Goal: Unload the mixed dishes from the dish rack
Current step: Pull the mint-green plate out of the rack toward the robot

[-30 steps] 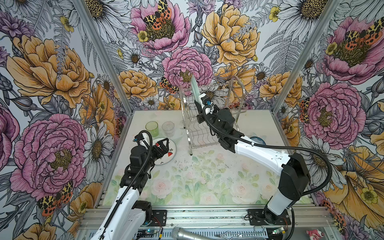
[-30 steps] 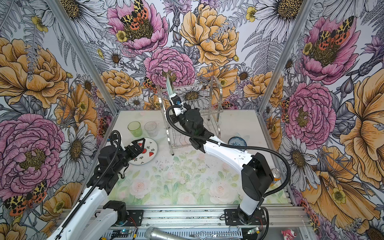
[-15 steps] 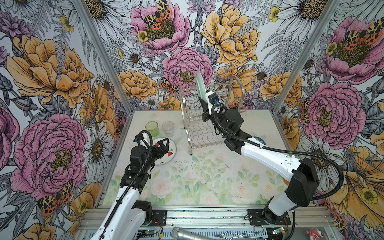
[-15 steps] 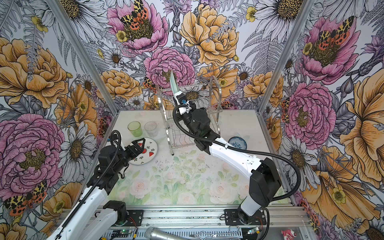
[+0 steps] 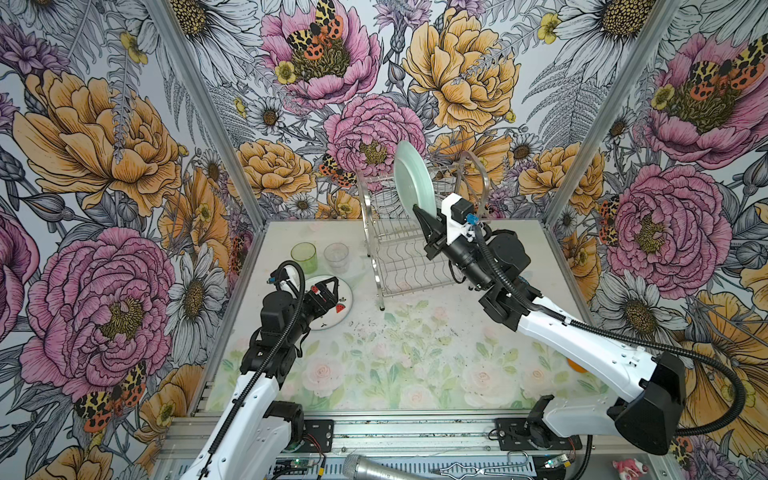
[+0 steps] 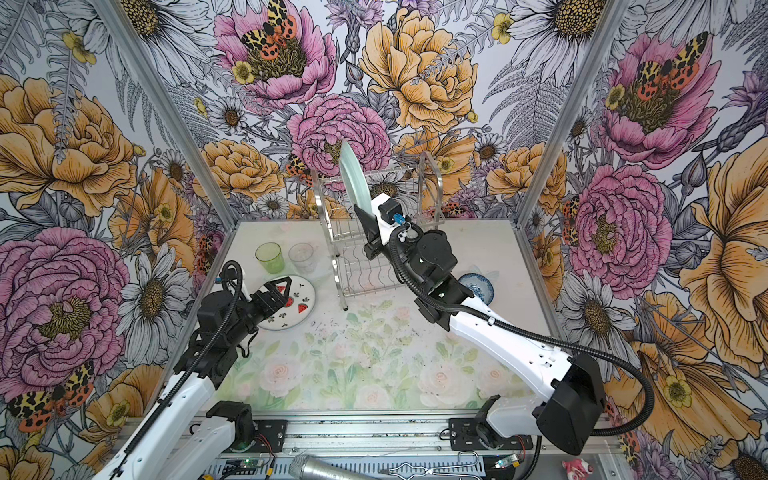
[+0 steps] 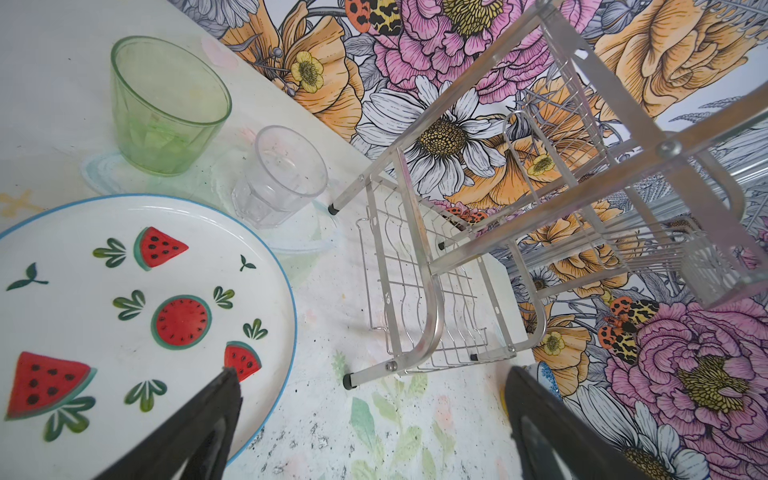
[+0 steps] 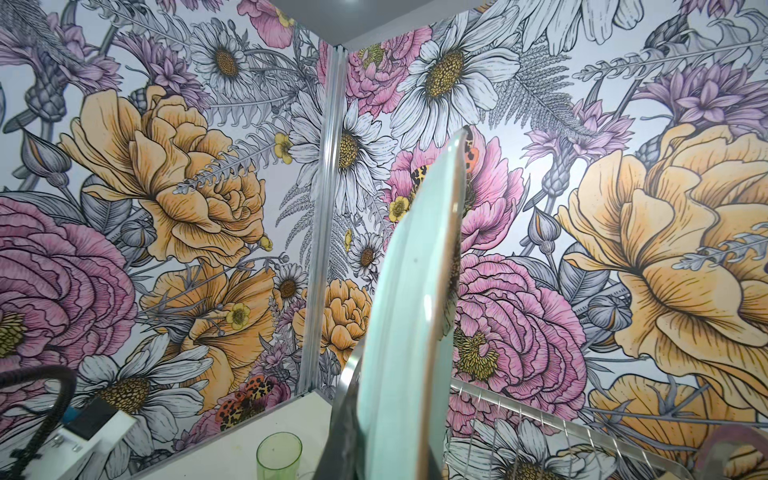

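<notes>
My right gripper (image 5: 424, 216) (image 6: 366, 217) (image 8: 390, 436) is shut on the lower edge of a pale green glass plate (image 5: 411, 178) (image 6: 352, 174) (image 8: 407, 332). It holds the plate upright above the top tier of the chrome wire dish rack (image 5: 399, 257) (image 6: 353, 266) (image 7: 415, 291). On the table to the left lies a white, blue-rimmed plate with watermelon pictures (image 5: 343, 307) (image 6: 301, 303) (image 7: 124, 299). My left gripper (image 5: 328, 286) (image 6: 282, 284) (image 7: 372, 374) hovers open over that plate's near edge, holding nothing.
A green tumbler (image 5: 304, 257) (image 6: 270, 257) (image 7: 166, 108) and a clear tumbler (image 5: 336, 257) (image 6: 301, 257) (image 7: 282, 178) stand upright behind the watermelon plate. A blue-and-white bowl (image 6: 480, 286) sits right of the rack, partly behind my right arm. Flowered walls close three sides.
My right gripper has lifted the green plate up out of the rack's top tier and shifted it a little to the right. The left arm has stayed still.
</notes>
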Controlling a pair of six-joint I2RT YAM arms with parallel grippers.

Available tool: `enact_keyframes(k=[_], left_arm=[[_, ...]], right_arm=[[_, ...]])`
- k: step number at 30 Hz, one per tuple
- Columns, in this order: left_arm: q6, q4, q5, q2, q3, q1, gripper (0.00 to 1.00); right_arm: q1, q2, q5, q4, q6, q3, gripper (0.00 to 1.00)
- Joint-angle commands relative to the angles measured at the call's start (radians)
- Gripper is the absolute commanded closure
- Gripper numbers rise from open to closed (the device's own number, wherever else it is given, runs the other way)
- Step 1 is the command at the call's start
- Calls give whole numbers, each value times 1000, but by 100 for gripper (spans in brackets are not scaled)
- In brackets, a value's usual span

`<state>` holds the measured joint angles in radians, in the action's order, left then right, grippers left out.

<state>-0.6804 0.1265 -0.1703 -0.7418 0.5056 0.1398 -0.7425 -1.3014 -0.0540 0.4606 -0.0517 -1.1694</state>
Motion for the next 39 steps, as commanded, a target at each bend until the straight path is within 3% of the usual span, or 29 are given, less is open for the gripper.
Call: enact_keyframes(k=[1,17,39], left_arm=[[-4,8,-26,-4,10,-4,1],[-69,30,-79,41,-23,-57,1],[-94,20,-85,11,-32,-67,1]], right_arm=[[-21,78,-104,110,21,1,100],[-131,137,-184,44,-5,104,100],[-193,112,-228,38,46,137,100]])
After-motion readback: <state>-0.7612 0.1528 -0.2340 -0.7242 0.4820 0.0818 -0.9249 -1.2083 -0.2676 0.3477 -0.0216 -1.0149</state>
